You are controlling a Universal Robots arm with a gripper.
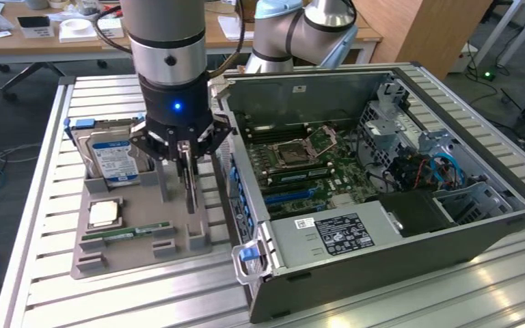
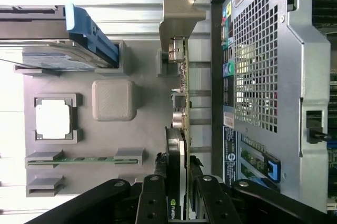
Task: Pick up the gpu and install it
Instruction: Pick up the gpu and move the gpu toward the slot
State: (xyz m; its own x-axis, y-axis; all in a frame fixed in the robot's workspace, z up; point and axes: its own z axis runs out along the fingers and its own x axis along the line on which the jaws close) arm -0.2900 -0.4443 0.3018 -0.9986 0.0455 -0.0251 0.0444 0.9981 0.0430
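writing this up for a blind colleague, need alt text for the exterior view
A robot arm's gripper grips the gpu, a thin dark card standing on edge, between its fingers over a grey parts tray. The tray also holds a hard drive, and an open computer case with its motherboard exposed lies to the exterior view's right.

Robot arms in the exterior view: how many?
2. One grey robot arm is above the grey tray, its gripper holding the thin dark gpu card; a second arm stands behind the open computer case.
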